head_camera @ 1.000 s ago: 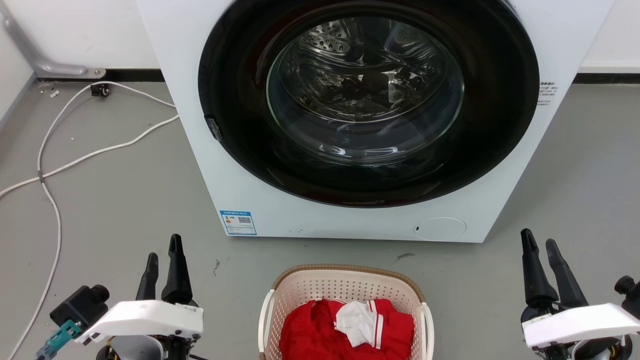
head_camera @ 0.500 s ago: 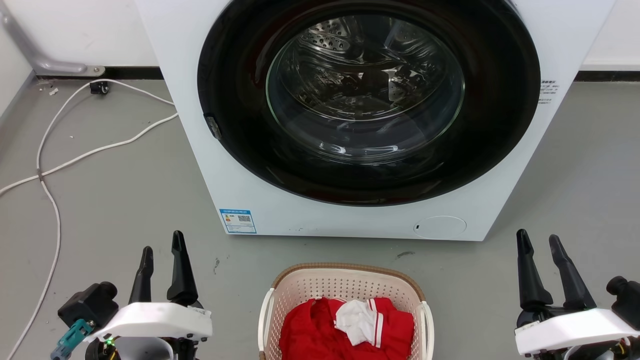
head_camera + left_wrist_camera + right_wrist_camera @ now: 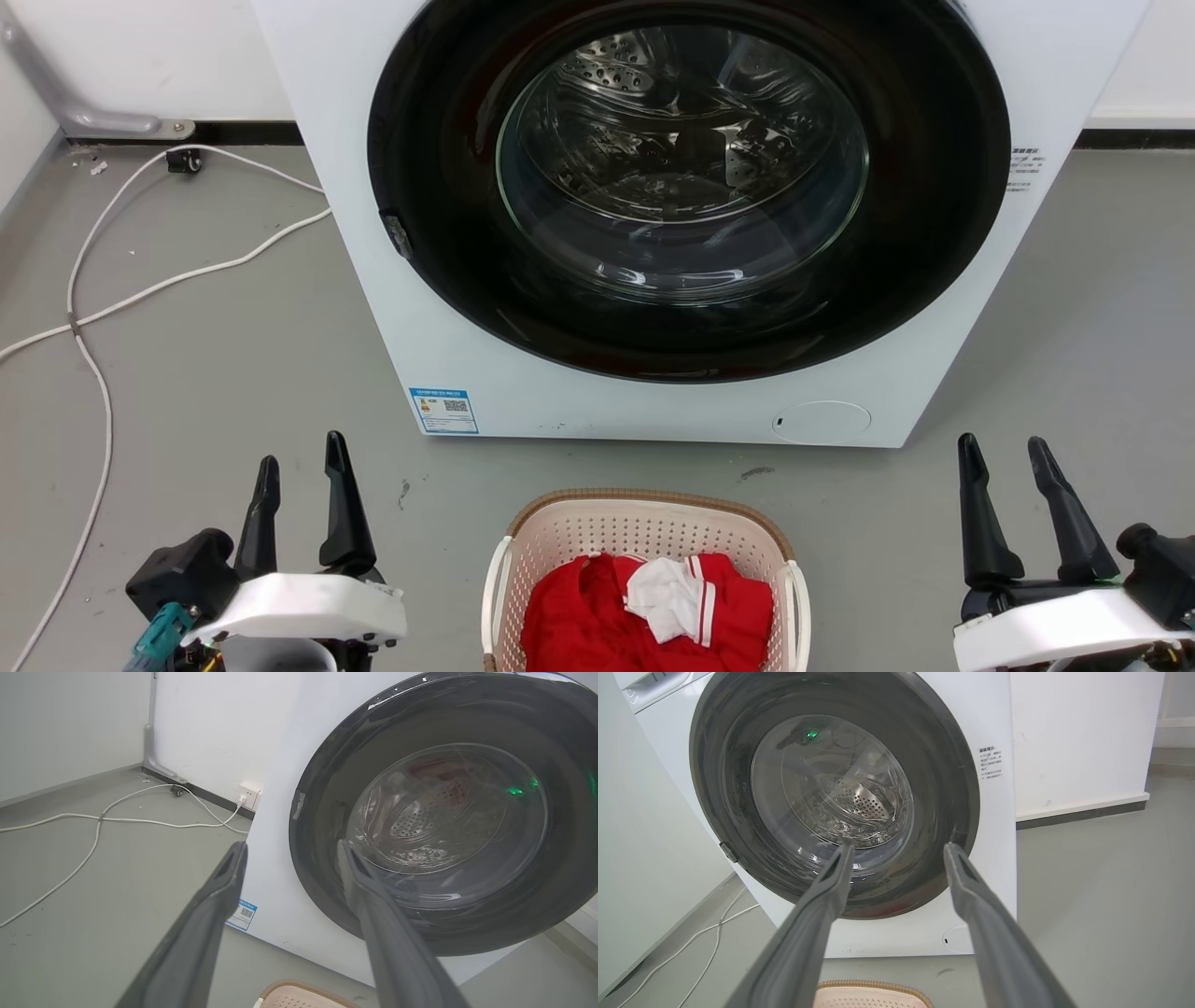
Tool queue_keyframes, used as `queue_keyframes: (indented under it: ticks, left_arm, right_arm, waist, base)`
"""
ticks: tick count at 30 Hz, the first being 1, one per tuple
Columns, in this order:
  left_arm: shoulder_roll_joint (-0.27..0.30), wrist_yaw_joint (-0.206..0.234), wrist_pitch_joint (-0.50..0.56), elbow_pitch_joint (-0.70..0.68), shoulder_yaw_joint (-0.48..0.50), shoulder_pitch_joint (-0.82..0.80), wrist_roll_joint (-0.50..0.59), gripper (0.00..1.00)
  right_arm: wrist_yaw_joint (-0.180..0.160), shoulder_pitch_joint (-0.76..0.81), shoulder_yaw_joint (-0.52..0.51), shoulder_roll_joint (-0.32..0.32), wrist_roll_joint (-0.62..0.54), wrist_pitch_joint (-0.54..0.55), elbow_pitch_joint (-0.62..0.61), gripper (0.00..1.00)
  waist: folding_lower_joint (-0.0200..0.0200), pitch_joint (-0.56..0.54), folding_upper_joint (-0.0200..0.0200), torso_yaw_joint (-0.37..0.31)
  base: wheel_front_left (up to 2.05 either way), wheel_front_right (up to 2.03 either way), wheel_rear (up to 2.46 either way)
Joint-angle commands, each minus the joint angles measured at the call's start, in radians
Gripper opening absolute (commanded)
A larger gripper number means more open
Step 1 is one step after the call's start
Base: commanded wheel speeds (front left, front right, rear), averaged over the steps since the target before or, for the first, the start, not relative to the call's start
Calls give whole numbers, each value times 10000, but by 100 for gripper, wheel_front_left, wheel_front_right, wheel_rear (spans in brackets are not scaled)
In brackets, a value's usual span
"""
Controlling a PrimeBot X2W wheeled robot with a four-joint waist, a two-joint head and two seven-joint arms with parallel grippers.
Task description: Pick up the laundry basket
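Note:
The laundry basket (image 3: 644,525), cream perforated plastic with a brown rim and white side handles, sits on the floor at the bottom centre of the head view, holding red and white clothes (image 3: 653,607). Its far rim peeks into the left wrist view as the basket (image 3: 299,996) and into the right wrist view as the basket (image 3: 873,994). My left gripper (image 3: 301,450) hovers open to the basket's left, nothing between its fingers. My right gripper (image 3: 1001,445) stands open to the basket's right, also empty. Both are apart from the basket.
A white front-loading washer (image 3: 448,308) with a dark round door (image 3: 686,187) stands just behind the basket. White cables (image 3: 103,308) trail over the grey floor at the left. A wall runs behind.
Both grippers have kept their fingers open, and the wrists have shifted slightly down and inward in the head view. The basket has stayed put.

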Motion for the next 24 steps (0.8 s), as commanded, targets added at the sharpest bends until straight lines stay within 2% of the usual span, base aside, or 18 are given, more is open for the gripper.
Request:
queue_keyframes:
  ticks: [1, 24]
  left_arm:
    - [20, 54, -113, -153, -45, 6, 322, 100]
    - [20, 133, -603, -305, -127, 215, 1995, 100]
  right_arm:
    - [0, 89, 19, -13, -353, -119, -184, 100]
    - [-1, 396, 152, -9, -2075, -627, -372, 100]
  waist:
    - [0, 6, 0, 7]
    - [0, 72, 0, -36]
  base:
    - [0, 0, 0]
    - [0, 0, 0]
